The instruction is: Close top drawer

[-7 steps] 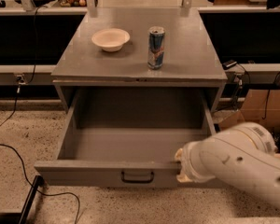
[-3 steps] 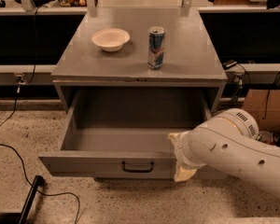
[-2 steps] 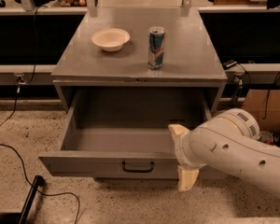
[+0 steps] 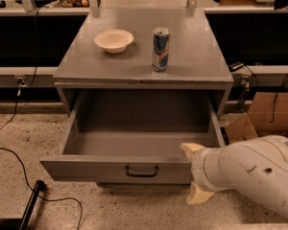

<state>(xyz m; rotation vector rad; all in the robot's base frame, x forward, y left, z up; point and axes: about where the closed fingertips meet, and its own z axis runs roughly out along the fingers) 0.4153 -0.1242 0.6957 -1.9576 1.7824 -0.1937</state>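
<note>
The top drawer point(image 4: 139, 143) of the grey cabinet stands pulled far out, and its plain grey inside holds nothing. Its front panel point(image 4: 86, 169) carries a small black bar handle point(image 4: 141, 170) at mid-front. My gripper point(image 4: 195, 172) is at the right end of the drawer front, at the end of my white arm point(image 4: 249, 176), which comes in from the lower right. One cream fingertip point(image 4: 191, 149) sits at the top edge of the front panel. The other fingertip point(image 4: 198, 195) hangs below the panel. The fingers are spread apart. The lower drawers are hidden under the open one.
A white bowl point(image 4: 114, 40) and a blue drink can point(image 4: 160, 49) stand on the cabinet top point(image 4: 197, 56). Cardboard boxes point(image 4: 266, 116) lie on the floor to the right. A black cable point(image 4: 19, 152) and a dark bar point(image 4: 31, 205) lie on the speckled floor at the left.
The drawer has slid a little way in since the earliest frame. My gripper stayed at the right end of the drawer front, and its fingers have spread above and below the panel.
</note>
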